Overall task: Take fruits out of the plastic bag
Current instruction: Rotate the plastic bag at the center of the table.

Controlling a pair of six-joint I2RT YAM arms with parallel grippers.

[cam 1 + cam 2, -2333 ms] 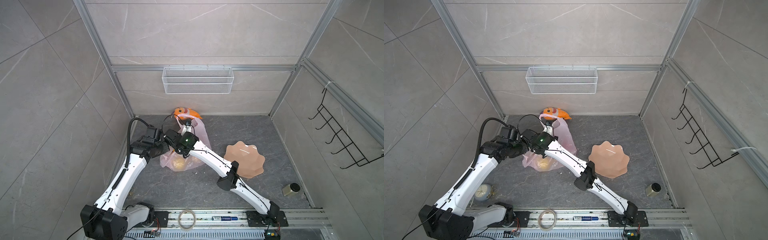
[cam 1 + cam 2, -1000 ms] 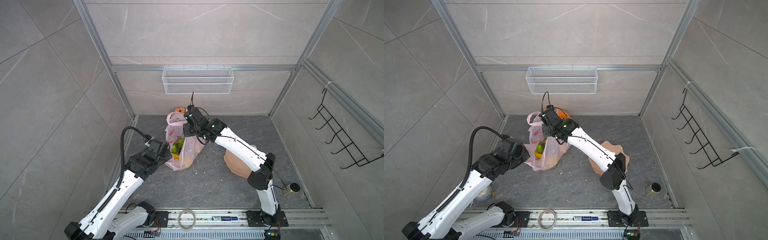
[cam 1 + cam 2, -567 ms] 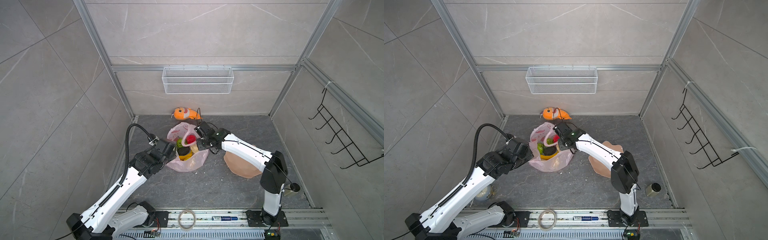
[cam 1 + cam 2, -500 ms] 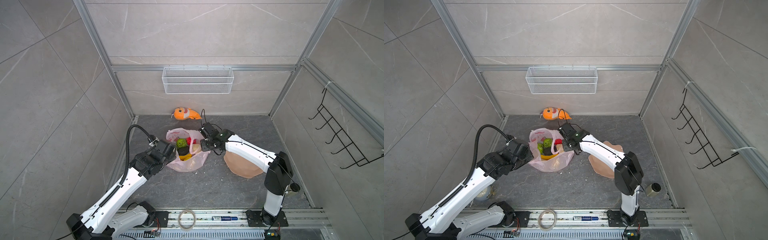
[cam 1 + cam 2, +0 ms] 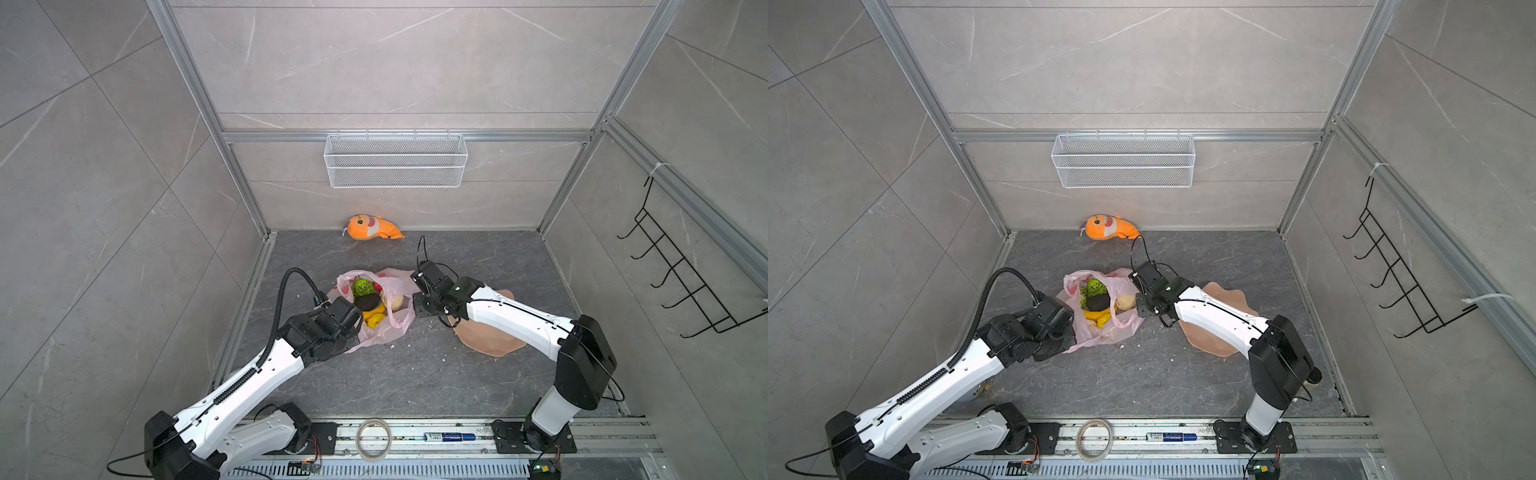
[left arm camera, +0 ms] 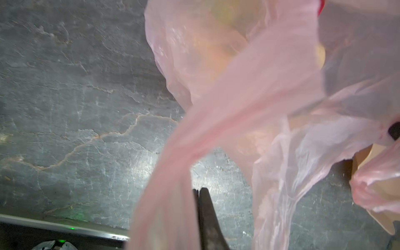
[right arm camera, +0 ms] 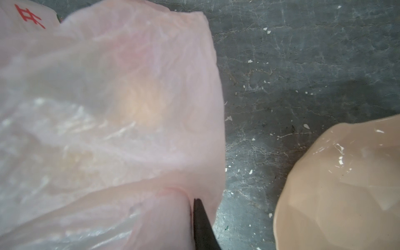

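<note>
Lowered since a second ago, plastic bag (image 5: 398,322) lies open left of tabletop centre, fruits (image 5: 364,287) inside. Left gripper (image 6: 198,190) closed, apparently pinching its handle; right gripper (image 7: 194,201) film-covered, I cannot tell.

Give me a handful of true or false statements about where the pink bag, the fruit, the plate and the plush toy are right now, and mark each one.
1. The plastic bag lies on the floor with its mouth open and fruits showing inside. True.
2. The orange plush shark is inside the bag. False: it lies by the back wall, apart from the bag.
3. The banana rests on the peach plate. False: it is in the bag, and no fruit shows on the visible part of the plate.
4. A wire basket hangs on the back wall. True.
5. The left fingers are spread wide. False: in the left wrist view they are pressed together.
</note>
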